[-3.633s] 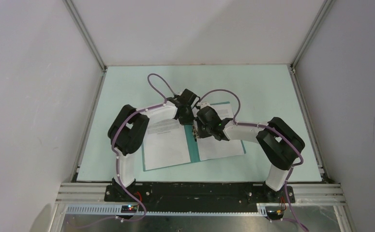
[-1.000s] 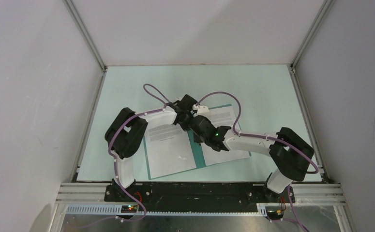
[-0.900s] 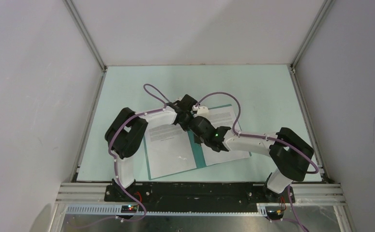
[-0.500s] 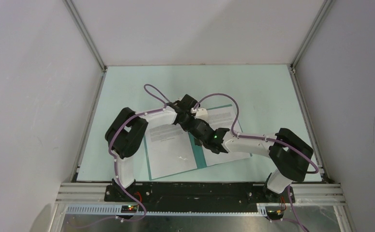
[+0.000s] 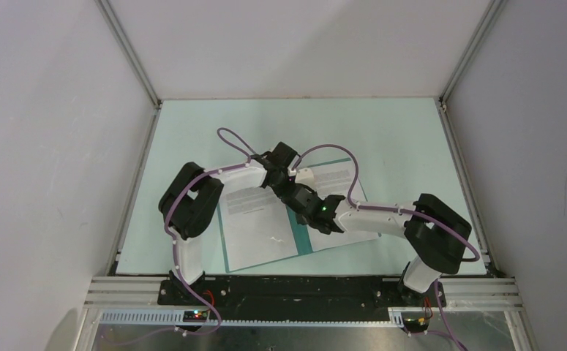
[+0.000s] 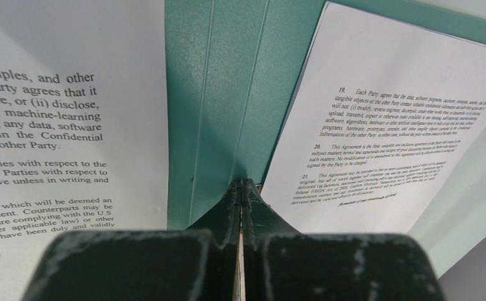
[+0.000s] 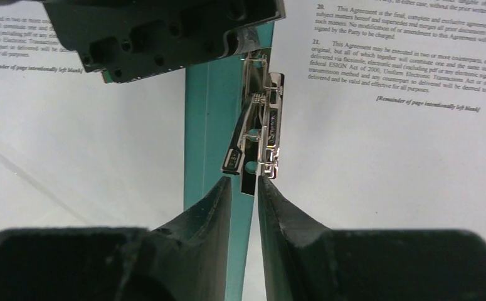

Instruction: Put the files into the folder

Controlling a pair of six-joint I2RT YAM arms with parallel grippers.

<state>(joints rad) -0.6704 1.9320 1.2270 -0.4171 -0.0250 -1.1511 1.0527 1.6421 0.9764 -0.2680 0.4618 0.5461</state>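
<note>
Top external: teal folder lies open & flat on the table, lower centre of frame. One file sits on each half, left sheet & right sheet, w/ the folder's teal spine showing btwn them. Both arms meet over the spine's upper end, wrists crowded together. Left wrist cam: left gripper has its fingers pressed together, nothing seen btwn them, tips over the spine at bottom centre; can't tell if they touch it. Right wrist cam: right gripper fingers are only a slit apart, w/ the lower end of the metal clip in that slit; can't tell whether they actually pinch it. Clip sits on the spine, just beside the right sheet's edge. Left gripper's black body fills the upper left of that view.
</note>
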